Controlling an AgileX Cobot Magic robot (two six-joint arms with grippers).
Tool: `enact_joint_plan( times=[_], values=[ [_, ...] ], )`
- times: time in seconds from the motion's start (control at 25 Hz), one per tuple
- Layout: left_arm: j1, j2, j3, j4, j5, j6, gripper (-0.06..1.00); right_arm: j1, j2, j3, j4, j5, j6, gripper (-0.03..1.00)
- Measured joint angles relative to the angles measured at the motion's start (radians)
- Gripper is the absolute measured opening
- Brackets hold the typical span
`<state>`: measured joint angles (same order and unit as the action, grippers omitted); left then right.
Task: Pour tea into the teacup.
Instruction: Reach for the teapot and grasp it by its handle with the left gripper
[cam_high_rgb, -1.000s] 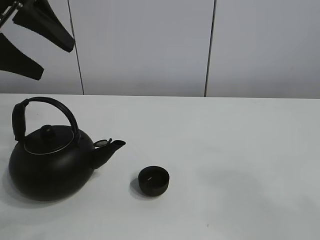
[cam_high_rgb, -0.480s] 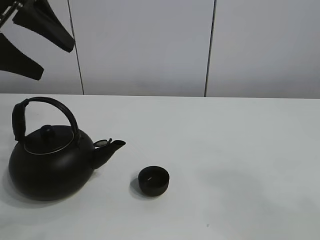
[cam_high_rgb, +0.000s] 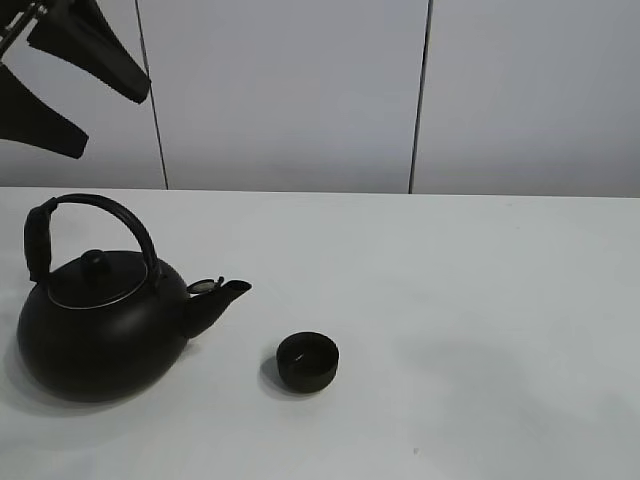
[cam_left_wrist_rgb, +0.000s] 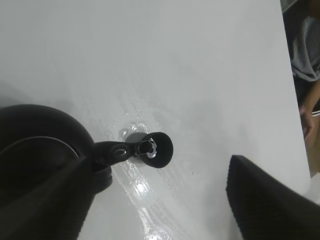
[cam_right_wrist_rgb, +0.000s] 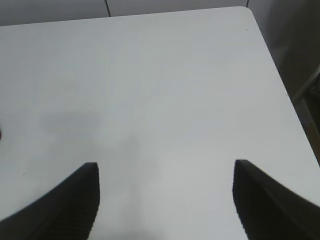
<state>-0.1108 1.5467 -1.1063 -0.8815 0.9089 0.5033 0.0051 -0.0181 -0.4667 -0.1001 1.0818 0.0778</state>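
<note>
The small matte-black teacup (cam_high_rgb: 307, 361) stands upright on the white table, just right of the spout of the big black kettle (cam_high_rgb: 100, 325). My left gripper (cam_high_rgb: 115, 125) is open and empty, high above the kettle at the view's upper left. In the left wrist view the kettle (cam_left_wrist_rgb: 40, 140) points its spout (cam_left_wrist_rgb: 120, 151) at the teacup (cam_left_wrist_rgb: 160, 149), with the gripper (cam_left_wrist_rgb: 159, 167) spread wide above them. My right gripper (cam_right_wrist_rgb: 165, 167) is open and empty over bare table; it is out of the exterior view.
The white table (cam_high_rgb: 480, 300) runs to a grey panelled wall (cam_high_rgb: 300, 90) at the back. The right wrist view shows the table's rounded corner and side edge (cam_right_wrist_rgb: 272, 60). A person (cam_left_wrist_rgb: 305, 55) is beyond the table's edge in the left wrist view.
</note>
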Motion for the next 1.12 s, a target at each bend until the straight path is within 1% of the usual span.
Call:
enact_joint_plan(
  times=[0.16, 0.28, 0.4, 0.48, 0.6, 0.68, 0.8, 0.88, 1.0, 1.12],
  values=[
    [0.0, 0.0, 0.0, -0.004, -0.036, 0.0, 0.54, 0.0, 0.0, 0.0, 0.0, 0.0, 0.0, 0.51],
    [0.0, 0.0, 0.0, 0.028, -0.078, 0.0, 0.54, 0.0, 0.0, 0.0, 0.0, 0.0, 0.0, 0.51],
    [0.0, 0.0, 0.0, 0.12, -0.111, -0.017, 0.54, 0.0, 0.0, 0.0, 0.0, 0.0, 0.0, 0.51],
    [0.0, -0.002, 0.0, 0.193, -0.156, -0.055, 0.54, 0.0, 0.0, 0.0, 0.0, 0.0, 0.0, 0.51],
    [-0.007, -0.033, 0.005, 0.301, -0.276, -0.107, 0.54, 0.0, 0.0, 0.0, 0.0, 0.0, 0.0, 0.51],
    [-0.015, -0.086, 0.008, 0.367, -0.366, -0.122, 0.54, 0.0, 0.0, 0.0, 0.0, 0.0, 0.0, 0.51],
    [-0.031, -0.188, 0.01, 0.457, -0.459, -0.141, 0.54, 0.0, 0.0, 0.0, 0.0, -0.001, 0.0, 0.51],
    [-0.038, -0.255, 0.011, 0.501, -0.497, -0.164, 0.54, 0.0, 0.0, 0.0, 0.0, -0.001, 0.0, 0.51],
    [-0.05, -0.374, 0.063, 0.575, -0.592, -0.206, 0.54, 0.0, 0.0, 0.0, 0.0, -0.001, 0.0, 0.51],
    [-0.063, -0.494, 0.181, 0.664, -0.718, -0.256, 0.54, 0.0, 0.0, 0.0, 0.0, -0.001, 0.0, 0.51]
  ],
)
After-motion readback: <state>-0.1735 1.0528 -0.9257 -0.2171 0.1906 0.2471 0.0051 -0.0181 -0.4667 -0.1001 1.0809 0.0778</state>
